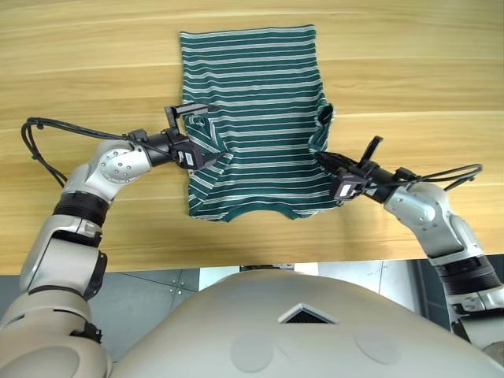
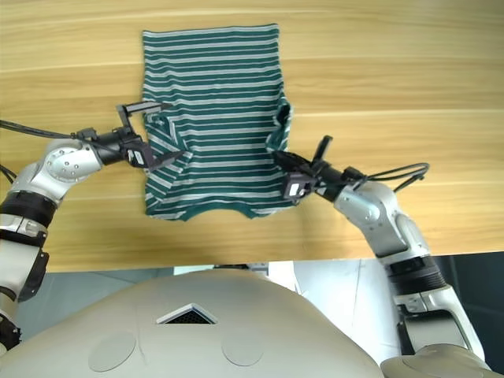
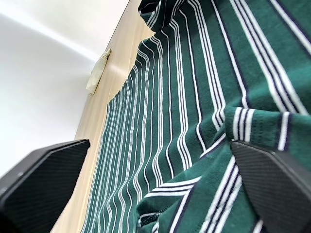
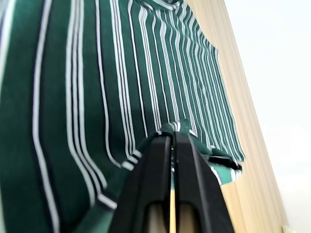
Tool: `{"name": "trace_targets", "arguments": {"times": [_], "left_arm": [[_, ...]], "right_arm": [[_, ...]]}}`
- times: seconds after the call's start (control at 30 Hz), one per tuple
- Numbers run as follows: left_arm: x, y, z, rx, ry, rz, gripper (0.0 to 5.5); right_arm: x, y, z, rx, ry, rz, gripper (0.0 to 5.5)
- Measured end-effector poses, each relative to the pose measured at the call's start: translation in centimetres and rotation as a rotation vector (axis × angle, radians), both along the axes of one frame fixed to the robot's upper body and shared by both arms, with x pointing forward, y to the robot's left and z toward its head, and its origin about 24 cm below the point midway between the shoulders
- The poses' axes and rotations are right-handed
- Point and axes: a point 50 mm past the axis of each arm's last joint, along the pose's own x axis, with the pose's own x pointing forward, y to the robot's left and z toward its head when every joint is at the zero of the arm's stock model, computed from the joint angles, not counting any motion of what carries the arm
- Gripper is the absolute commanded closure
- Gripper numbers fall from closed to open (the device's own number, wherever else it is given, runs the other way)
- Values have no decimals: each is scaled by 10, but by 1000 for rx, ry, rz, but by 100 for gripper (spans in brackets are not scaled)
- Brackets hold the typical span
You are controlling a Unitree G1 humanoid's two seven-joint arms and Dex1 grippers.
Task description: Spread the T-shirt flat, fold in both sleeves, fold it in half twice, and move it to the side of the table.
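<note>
A green T-shirt (image 1: pixel 260 87) with white stripes lies on the wooden table (image 1: pixel 409 63), its hem far from me and its collar end near me. Both sleeve sides are turned inward and bunched. My left gripper (image 1: pixel 201 132) sits at the shirt's left edge, open, its fingers (image 3: pixel 43 184) wide apart with rumpled cloth (image 3: pixel 204 184) between them. At the shirt's right edge my right gripper (image 1: pixel 323 156) is shut on a pinched fold of the T-shirt (image 4: pixel 172 127), just below the folded right sleeve (image 1: pixel 324 124).
Bare wood surrounds the shirt on the left, the right and beyond it. The table's front edge (image 1: pixel 157 266) runs close below the collar end. A small pale object (image 3: pixel 97 73) lies at the table's far edge.
</note>
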Motion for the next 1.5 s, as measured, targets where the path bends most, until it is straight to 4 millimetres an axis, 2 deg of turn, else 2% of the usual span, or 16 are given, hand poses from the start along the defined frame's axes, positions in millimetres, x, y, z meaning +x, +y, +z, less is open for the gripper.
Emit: {"name": "trace_targets", "arguments": {"times": [0.17, 0.43, 0.63, 0.87, 1.03, 1.23, 1.4, 1.5], "left_arm": [[0, 0, 0, -1, -1, -1, 10], [-1, -3, 0, -7, -3, -6, 10], [-1, -4, 0, -9, -2, -6, 10], [-1, -5, -1, -13, 0, -3, 10], [0, -7, -1, -17, 1, -3, 10], [0, -9, -2, -24, 3, -4, 10], [0, -9, -2, -25, 3, -4, 10], [0, -9, -2, -25, 4, -3, 10]], "right_arm": [[11, 18, -2, 46, 8, 23, 547], [28, 25, -14, 41, 46, -93, 547], [26, 30, -17, 32, 60, -82, 547], [18, 45, -11, 96, 87, -20, 547], [17, 47, -7, 116, 86, -14, 547], [18, 47, -11, 89, 107, -21, 547], [19, 45, -19, 49, 125, -35, 467], [22, 48, -17, 91, 130, -40, 403]]}}
